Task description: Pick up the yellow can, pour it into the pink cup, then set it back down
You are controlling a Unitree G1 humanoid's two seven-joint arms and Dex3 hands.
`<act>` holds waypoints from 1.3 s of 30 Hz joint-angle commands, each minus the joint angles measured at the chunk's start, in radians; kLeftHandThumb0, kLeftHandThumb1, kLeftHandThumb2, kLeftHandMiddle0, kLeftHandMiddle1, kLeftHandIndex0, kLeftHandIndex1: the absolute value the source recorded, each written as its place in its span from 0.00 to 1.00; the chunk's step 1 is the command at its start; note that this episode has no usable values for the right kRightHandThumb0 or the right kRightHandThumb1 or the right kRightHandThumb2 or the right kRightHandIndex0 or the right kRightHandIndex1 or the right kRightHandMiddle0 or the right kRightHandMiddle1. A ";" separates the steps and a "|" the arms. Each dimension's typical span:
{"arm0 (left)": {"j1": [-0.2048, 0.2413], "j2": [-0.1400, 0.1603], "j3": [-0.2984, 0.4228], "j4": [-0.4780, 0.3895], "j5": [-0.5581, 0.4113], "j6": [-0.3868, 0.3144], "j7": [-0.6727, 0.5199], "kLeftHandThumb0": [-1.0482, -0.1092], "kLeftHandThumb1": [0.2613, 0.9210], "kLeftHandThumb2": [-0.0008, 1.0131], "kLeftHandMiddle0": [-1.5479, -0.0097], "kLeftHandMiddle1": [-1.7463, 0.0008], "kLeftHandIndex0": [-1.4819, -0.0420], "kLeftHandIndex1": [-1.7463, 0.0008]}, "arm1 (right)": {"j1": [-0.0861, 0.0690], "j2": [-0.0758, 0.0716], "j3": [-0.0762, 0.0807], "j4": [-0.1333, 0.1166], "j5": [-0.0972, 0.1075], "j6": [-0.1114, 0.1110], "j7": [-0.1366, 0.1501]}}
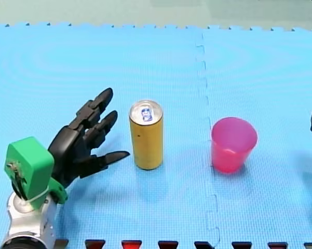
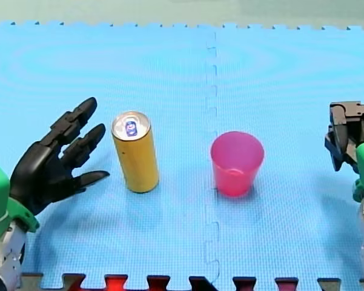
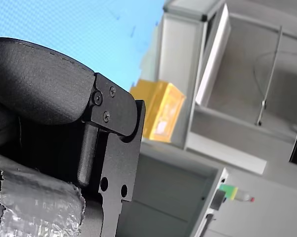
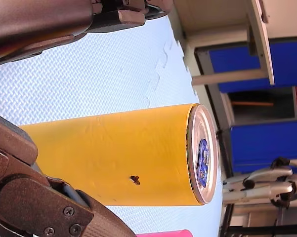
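Blue foam mat (image 1: 249, 62), interlocking tiles, covered the whole work surface. One toothed seam (image 1: 207, 104) ran from near to far, right of centre.

Left arm came in at the near left corner, with a green housing (image 1: 28, 166) at the wrist. Left hand (image 1: 85, 140), black, was released and held nothing. It sat just left of the can, and its nearest fingertip (image 1: 122, 154) pointed at the can's lower side with a narrow gap of mat between them; no contact seen.

Yellow can (image 1: 146, 137) stood upright on the mat, left of the seam and roughly mid-depth. Its silver top faced up, with a blue pull tab. The second wrist view caught the can close up, side-on, with a small dark speck (image 4: 134, 179) on the yellow wall and dark hand parts flanking it.

Pink cup (image 1: 232, 145) stood upright with its mouth up, right of the seam and level with the can. The two were well apart, with bare mat between.

Right hand (image 2: 346, 136) sat at the far right edge, apart from the cup, touching neither item. Could not tell whether it was clenched or released.

First wrist view showed a yellow box (image 3: 160, 111) beyond the mat's edge, beside grey cabinet frames.
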 commanded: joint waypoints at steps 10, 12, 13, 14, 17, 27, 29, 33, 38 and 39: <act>-0.029 0.007 -0.022 0.015 0.028 0.023 0.006 0.22 0.59 0.00 0.89 0.99 0.95 1.00 | 0.011 -0.013 -0.011 -0.014 0.015 -0.010 0.020; -0.033 0.009 -0.029 0.015 0.034 0.034 0.002 0.22 0.59 0.00 0.89 0.99 0.95 1.00 | 0.013 -0.013 -0.011 -0.016 0.015 -0.010 0.022; -0.036 0.010 -0.032 0.015 0.036 0.041 0.001 0.21 0.59 0.00 0.89 0.99 0.95 1.00 | 0.014 -0.014 -0.011 -0.016 0.015 -0.010 0.023; -0.040 0.012 -0.034 0.017 0.038 0.049 -0.001 0.21 0.59 0.00 0.89 0.99 0.95 1.00 | 0.015 -0.014 -0.012 -0.017 0.015 -0.010 0.023; -0.051 0.015 -0.040 0.021 0.043 0.074 -0.009 0.19 0.60 0.00 0.88 0.99 0.94 0.99 | 0.017 -0.015 -0.013 -0.020 0.015 -0.012 0.025; -0.070 0.019 -0.056 -0.010 0.044 0.145 -0.046 0.11 0.62 0.00 0.86 0.99 0.91 0.99 | 0.027 -0.018 -0.015 -0.032 0.016 -0.012 0.029; -0.070 0.019 -0.060 -0.021 0.044 0.152 -0.051 0.10 0.63 0.01 0.86 0.99 0.91 0.99 | 0.028 -0.018 -0.016 -0.034 0.018 -0.011 0.032; -0.067 0.020 -0.066 -0.029 0.043 0.158 -0.067 0.04 0.66 0.01 0.85 0.99 0.91 1.00 | 0.030 -0.020 -0.017 -0.035 0.019 -0.012 0.034; -0.067 0.021 -0.072 -0.036 0.043 0.156 -0.085 0.02 0.67 0.01 0.84 0.99 0.90 1.00 | 0.033 -0.022 -0.017 -0.038 0.018 -0.012 0.035; -0.068 0.021 -0.073 -0.036 0.043 0.154 -0.089 0.01 0.67 0.01 0.84 0.99 0.90 1.00 | 0.033 -0.022 -0.017 -0.038 0.018 -0.012 0.035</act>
